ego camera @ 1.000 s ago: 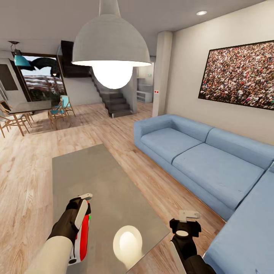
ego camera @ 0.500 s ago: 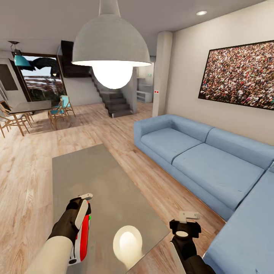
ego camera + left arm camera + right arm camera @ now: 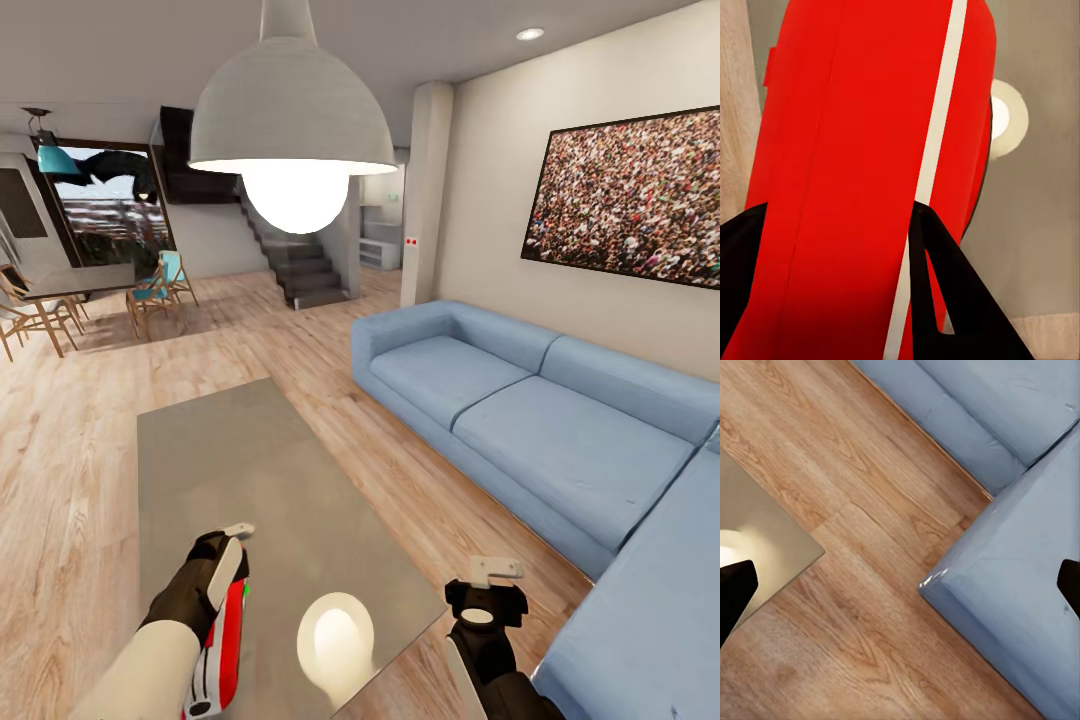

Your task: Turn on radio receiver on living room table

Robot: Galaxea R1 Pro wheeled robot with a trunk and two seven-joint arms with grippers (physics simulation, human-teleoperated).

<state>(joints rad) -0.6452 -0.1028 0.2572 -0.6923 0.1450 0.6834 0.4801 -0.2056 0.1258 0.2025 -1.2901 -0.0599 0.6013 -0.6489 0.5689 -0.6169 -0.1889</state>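
left hand point(image 3: 225, 560) sits right on the radio receiver point(image 3: 225, 640), which it holds up above the grey table point(image 3: 250, 470) at about 7 o'clock in the head view, near the table's front-left corner. in the left wrist view the red body point(image 3: 862, 172) runs between the two dark fingers point(image 3: 945, 292), so the hand looks spread around it. to do the step well, probably keep the press gentle and square so the radio doesn't tip or slide out of the hand. right hand point(image 3: 495, 575) hangs at 5 o'clock, holding nothing, fingers wide apart at the edges of the right wrist view, over wood floor point(image 3: 870, 607) and blue sofa point(image 3: 1020, 577). head view gives the room and a green glint on the radio; left wrist view gives the white trim stripe point(image 3: 934, 157) close up.
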